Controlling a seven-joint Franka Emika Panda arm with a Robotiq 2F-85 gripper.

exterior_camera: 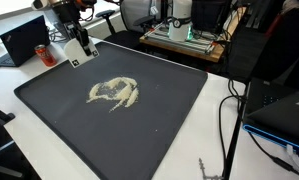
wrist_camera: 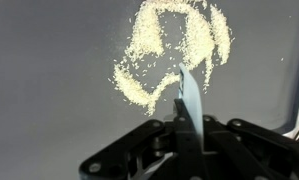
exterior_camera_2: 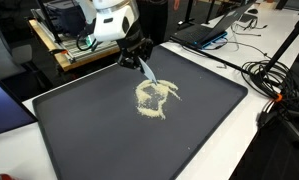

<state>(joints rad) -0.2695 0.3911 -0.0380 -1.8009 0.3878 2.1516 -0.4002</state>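
My gripper [wrist_camera: 186, 128] is shut on a thin pale blade-like scraper [wrist_camera: 190, 95] that sticks out forward from between the jaws. The scraper's tip is still short of a ring-shaped scatter of pale grains [wrist_camera: 174, 50] lying on a big dark tray [wrist_camera: 49, 90]. In both exterior views the gripper [exterior_camera_2: 136, 55] [exterior_camera: 84, 50] hangs over the tray's far edge, with the scraper [exterior_camera_2: 149, 71] angled down toward the grains [exterior_camera_2: 154, 97] [exterior_camera: 114, 93]. The tray [exterior_camera: 159, 130] [exterior_camera_2: 99, 140] fills most of the white table.
A laptop [exterior_camera: 24, 42] sits beyond the tray's corner, and another laptop [exterior_camera_2: 204, 33] lies on the table. Black cables [exterior_camera_2: 279, 80] [exterior_camera: 232, 125] trail beside the tray. A wooden bench with equipment [exterior_camera: 184, 32] stands behind, with dark chairs around it.
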